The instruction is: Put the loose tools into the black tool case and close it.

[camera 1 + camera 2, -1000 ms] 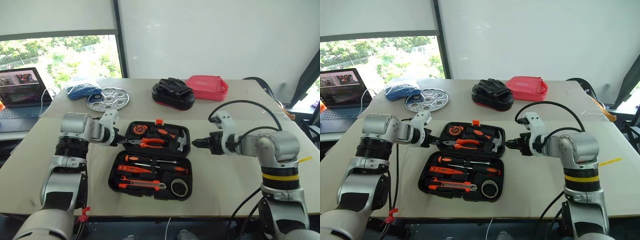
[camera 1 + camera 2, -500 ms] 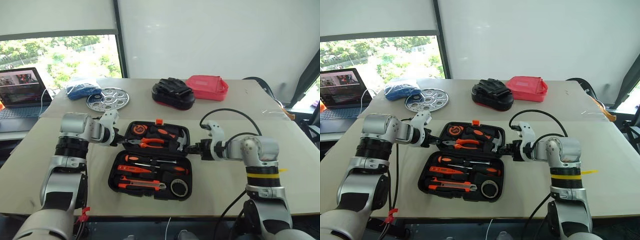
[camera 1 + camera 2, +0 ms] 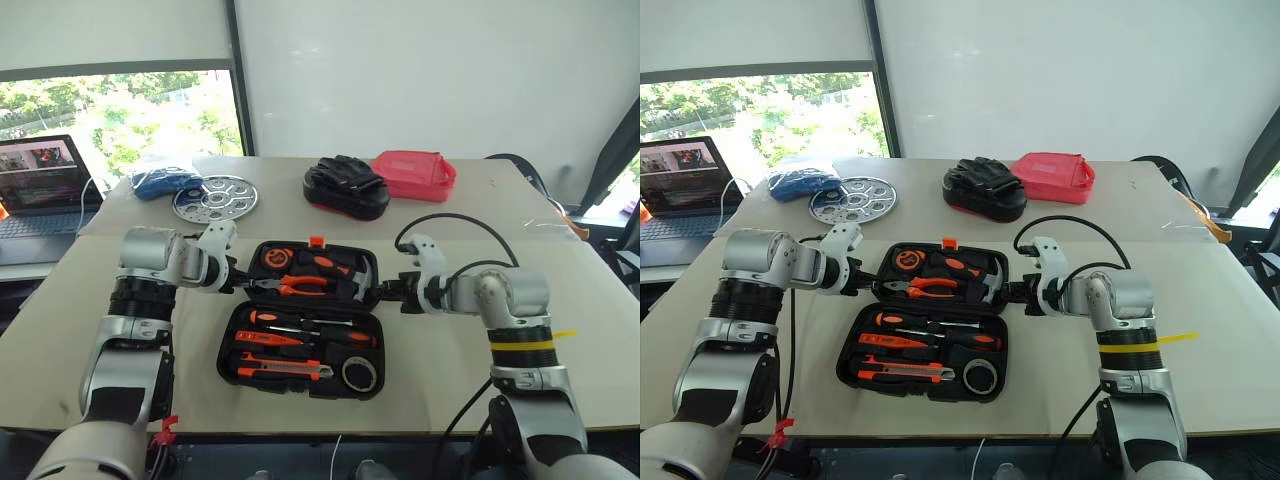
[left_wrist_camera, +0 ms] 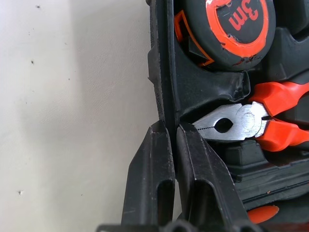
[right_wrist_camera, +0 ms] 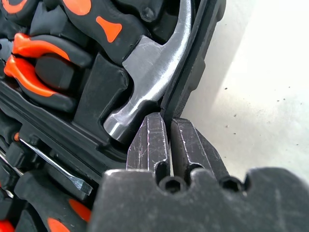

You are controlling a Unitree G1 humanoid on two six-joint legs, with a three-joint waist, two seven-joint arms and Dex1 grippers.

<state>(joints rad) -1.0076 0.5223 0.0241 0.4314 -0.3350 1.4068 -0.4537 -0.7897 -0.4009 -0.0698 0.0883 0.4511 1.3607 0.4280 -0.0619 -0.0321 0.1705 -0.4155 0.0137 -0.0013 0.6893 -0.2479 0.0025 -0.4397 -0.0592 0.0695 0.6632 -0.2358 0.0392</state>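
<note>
Tools are all sitting in their moulded slots, and the black tool case point(image 3: 305, 320) is lying open on the table point(image 3: 450, 360) in front of you, so closing is the step in hand. Your left hand point(image 4: 170, 145) is pinching the lid's left rim, and your right hand point(image 5: 166, 133) is pinching the right rim beside the hammer point(image 5: 154, 82). Both are pressing their fingers together on that thin wall. Lift both sides evenly (a lopsided pull is likely to twist the lid), then fold it toward you over the lower half. Wrist views are showing the grip on the rim; the head views are giving the hinge line and the orange latch point(image 3: 319, 242).
</note>
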